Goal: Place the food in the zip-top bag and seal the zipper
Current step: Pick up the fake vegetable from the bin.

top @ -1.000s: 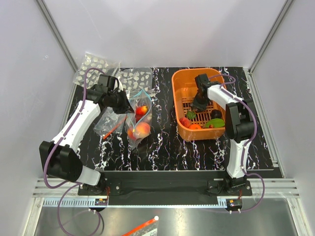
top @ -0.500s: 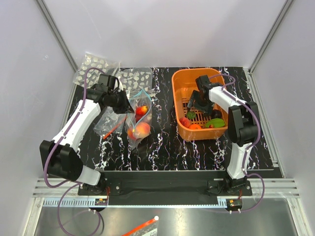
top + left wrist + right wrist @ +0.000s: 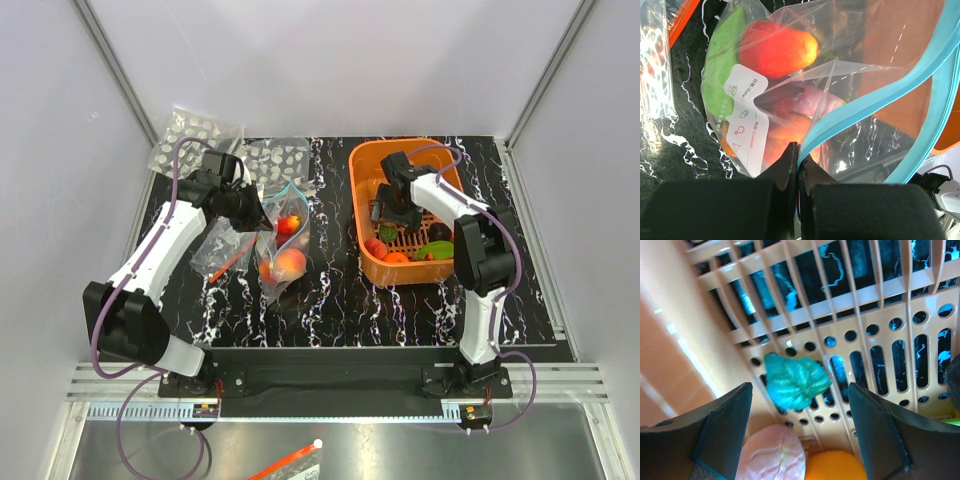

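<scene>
On the black marbled desk [image 3: 330, 290], the zip-top bag [image 3: 765, 100] is pinched at its mouth by the left gripper [image 3: 799, 150], whose jaws are closed tight on the teal zipper [image 3: 875, 95]. Food [image 3: 777, 47] in red, green, orange and what seems to be purple is seen through the bag's plastic. The right gripper [image 3: 799, 390] is spread wide and empty inside the orange basket [image 3: 362, 170], over a green leafy toy [image 3: 795, 380], with a pink piece [image 3: 771, 452] and an orange piece [image 3: 832, 465] beside it.
</scene>
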`<action>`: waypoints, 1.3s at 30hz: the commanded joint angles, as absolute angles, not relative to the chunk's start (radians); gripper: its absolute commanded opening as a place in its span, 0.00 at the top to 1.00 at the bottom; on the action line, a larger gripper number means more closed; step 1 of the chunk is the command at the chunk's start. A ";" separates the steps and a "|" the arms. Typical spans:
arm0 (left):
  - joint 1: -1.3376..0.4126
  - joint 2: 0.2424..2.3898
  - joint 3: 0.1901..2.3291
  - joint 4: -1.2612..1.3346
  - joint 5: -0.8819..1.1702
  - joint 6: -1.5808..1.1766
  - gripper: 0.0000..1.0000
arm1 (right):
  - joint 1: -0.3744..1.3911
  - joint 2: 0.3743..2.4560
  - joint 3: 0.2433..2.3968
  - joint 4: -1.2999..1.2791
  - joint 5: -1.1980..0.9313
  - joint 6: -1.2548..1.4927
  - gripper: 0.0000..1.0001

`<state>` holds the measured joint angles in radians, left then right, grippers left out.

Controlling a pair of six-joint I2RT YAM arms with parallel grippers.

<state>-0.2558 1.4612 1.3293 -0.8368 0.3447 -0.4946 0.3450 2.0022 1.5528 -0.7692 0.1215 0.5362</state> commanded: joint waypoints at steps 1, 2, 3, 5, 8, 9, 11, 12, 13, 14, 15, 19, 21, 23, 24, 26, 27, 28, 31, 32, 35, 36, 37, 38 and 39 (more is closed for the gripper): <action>-0.253 1.465 1.376 -0.827 0.368 -0.482 1.00 | 0.350 2.054 1.591 -0.816 0.189 0.551 0.16; -0.253 1.465 1.376 -0.827 0.367 -0.480 1.00 | 0.350 2.057 1.589 -0.818 0.193 0.555 0.17; -0.253 1.466 1.376 -0.828 0.367 -0.479 1.00 | 0.350 2.062 1.585 -0.815 0.195 0.557 0.17; -0.253 1.468 1.378 -0.831 0.365 -0.479 1.00 | 0.351 2.066 1.582 -0.811 0.196 0.563 0.18; -0.253 1.470 1.378 -0.830 0.364 -0.477 1.00 | 0.350 2.085 1.586 -0.810 0.193 0.568 0.27; -0.255 1.471 1.379 -0.831 0.364 -0.477 1.00 | 0.351 2.089 1.589 -0.808 0.190 0.568 0.37; -0.253 1.471 1.379 -0.831 0.364 -0.476 1.00 | 0.350 2.088 1.589 -0.804 0.186 0.568 0.43; -0.253 1.473 1.381 -0.830 0.364 -0.476 1.00 | 0.351 2.080 1.588 -0.799 0.184 0.568 0.48; -0.253 1.473 1.381 -0.833 0.362 -0.474 1.00 | 0.350 2.077 1.589 -0.795 0.181 0.560 0.61; -0.253 1.473 1.381 -0.831 0.361 -0.474 1.00 | 0.351 2.074 1.589 -0.793 0.179 0.558 0.67; -0.253 1.474 1.381 -0.831 0.362 -0.472 1.00 | 0.350 2.068 1.592 -0.795 0.179 0.557 0.71; -0.253 1.477 1.378 -0.831 0.365 -0.474 1.00 | 0.351 2.060 1.600 -0.801 0.170 0.546 0.95; -0.252 1.476 1.379 -0.830 0.365 -0.474 1.00 | 0.351 2.052 1.600 -0.799 0.166 0.545 0.99; -0.253 1.479 1.379 -0.831 0.365 -0.472 1.00 | 0.350 2.046 1.606 -0.805 0.169 0.546 1.00; -0.253 1.477 1.382 -0.831 0.365 -0.471 1.00 | 0.350 2.042 1.615 -0.808 0.169 0.542 1.00; -0.253 1.477 1.384 -0.836 0.365 -0.471 1.00 | 0.348 2.036 1.629 -0.825 0.172 0.537 1.00; -0.253 1.477 1.384 -0.835 0.364 -0.468 1.00 | 0.348 2.034 1.647 -0.845 0.172 0.537 1.00; -0.253 1.476 1.385 -0.836 0.364 -0.468 1.00 | 0.347 2.031 1.655 -0.854 0.173 0.537 1.00; -0.253 1.470 1.390 -0.839 0.357 -0.465 1.00 | 0.345 2.002 1.687 -0.888 0.176 0.538 1.00; -0.253 1.467 1.391 -0.842 0.354 -0.465 1.00 | 0.345 1.987 1.700 -0.897 0.181 0.540 1.00; -0.253 1.448 1.385 -0.851 0.353 -0.463 1.00 | 0.333 1.970 1.772 -0.940 0.184 0.540 1.00; -0.255 1.440 1.384 -0.857 0.345 -0.462 1.00 | 0.328 1.967 1.823 -0.974 0.178 0.543 1.00; -0.253 1.428 1.385 -0.865 0.338 -0.460 1.00 | 0.318 1.962 1.850 -0.988 0.167 0.545 1.00; -0.253 1.422 1.385 -0.877 0.324 -0.459 1.00 | 0.313 1.954 1.876 -0.994 0.152 0.543 1.00; -0.253 1.417 1.390 -0.885 0.321 -0.459 1.00 | 0.310 1.935 1.920 -1.014 0.123 0.551 1.00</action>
